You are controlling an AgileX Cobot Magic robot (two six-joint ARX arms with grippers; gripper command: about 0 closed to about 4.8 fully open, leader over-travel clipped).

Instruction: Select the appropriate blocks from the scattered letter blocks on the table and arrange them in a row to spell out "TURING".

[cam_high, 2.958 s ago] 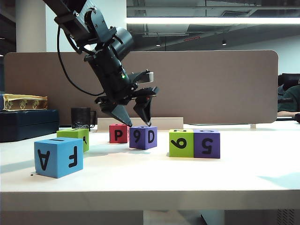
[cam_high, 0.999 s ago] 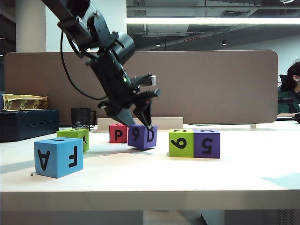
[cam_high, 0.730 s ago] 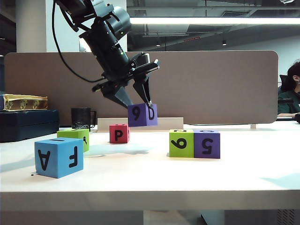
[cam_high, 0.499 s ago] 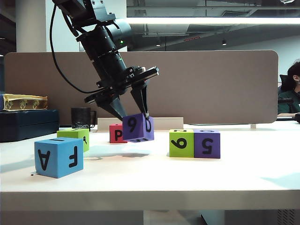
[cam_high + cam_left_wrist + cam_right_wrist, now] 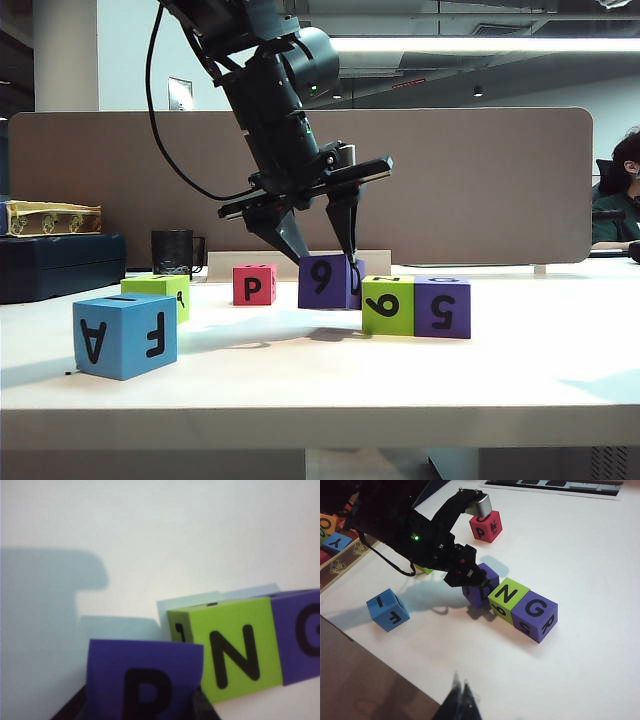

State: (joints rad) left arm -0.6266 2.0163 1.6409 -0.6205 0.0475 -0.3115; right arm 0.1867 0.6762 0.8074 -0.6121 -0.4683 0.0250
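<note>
- Left gripper (image 5: 320,262): hung over the middle of the table (image 5: 520,370), pointed steeply down, fingers clamped on opposite sides of the purple block (image 5: 327,282). The left wrist view showed the same block (image 5: 142,677) pinned between the two dark finger pads.
- Purple block: sat at or just above the tabletop, which of the two could not be told, directly beneath the wrist. Its right side lay just beside, possibly touching, the lime green block (image 5: 387,305); no gap could be made out. Matte cube, a black digit on the face toward the exterior camera, a large black letter, partly cut off, on the face toward the wrist camera.
- Row so far: lime green block (image 5: 508,594) showing N on top, touching the second purple block (image 5: 535,611) showing G. The held cube continued that line at its left end.
- Judgement: the coming move turned on squareness, the held cube's side flush against the N block along the row's axis before letting go.
- Other letter blocks: red block (image 5: 254,285) marked P, well behind; blue block (image 5: 125,335) near the front edge; a further green block (image 5: 160,290) behind it.
- Right gripper (image 5: 461,698): parked high over the table's near side, away from every block, fingertips pressed together, holding nothing.
- Nearer arm: the left, already on the block.
</note>
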